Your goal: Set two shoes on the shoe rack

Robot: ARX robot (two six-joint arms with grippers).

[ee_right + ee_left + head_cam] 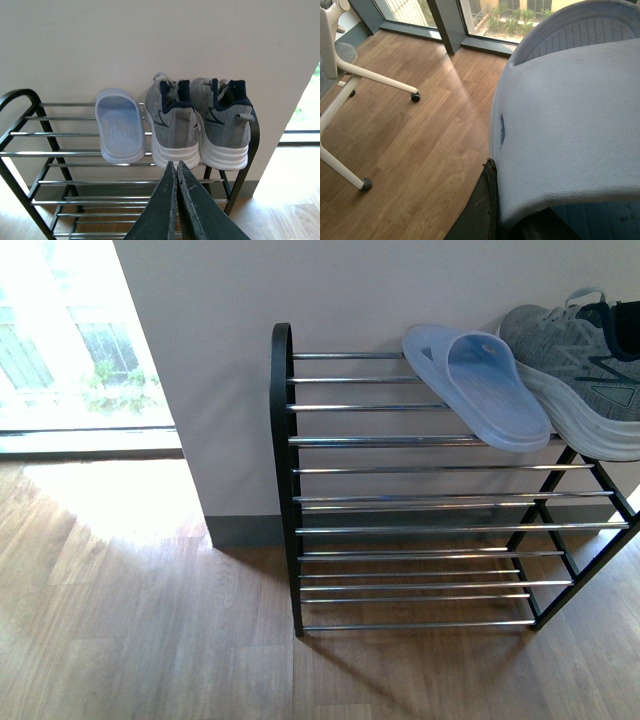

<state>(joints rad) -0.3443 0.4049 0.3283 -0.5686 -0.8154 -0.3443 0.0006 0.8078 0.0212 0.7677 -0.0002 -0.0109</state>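
Right now we see the shoe rack (420, 500) standing on the wood floor (130, 620) against a pale wall (300, 290), w/ a bright window (70, 340) off to its left in the front view. On the top shelf lies one pale blue slide (478, 385), sole down across the silver rods, heel end overhanging the front rod a bit. Just beside it, touching or nearly so, sits a grey knit sneaker (585, 370), partly cut off by the frame edge.

From the right wrist view we get the full row: the slide (120, 125), then two grey sneakers (202, 120) side by side, heels toward the camera, navy lining showing, white soles resting on the rods. Lower shelves of the rack (30, 145) carry nothing we can make out. Our right fingers (176, 200) are pressed together, nothing between them, pointing at the rack from in front & apart from the shoes.

In the left wrist view a second pale blue slide (570, 115) fills most of the pic, held up over the floor (420, 140); our left fingers (490, 200) clamp its edge, both dark fingers showing, one only partly. A white chair base (365, 100) on castors stands nearby.
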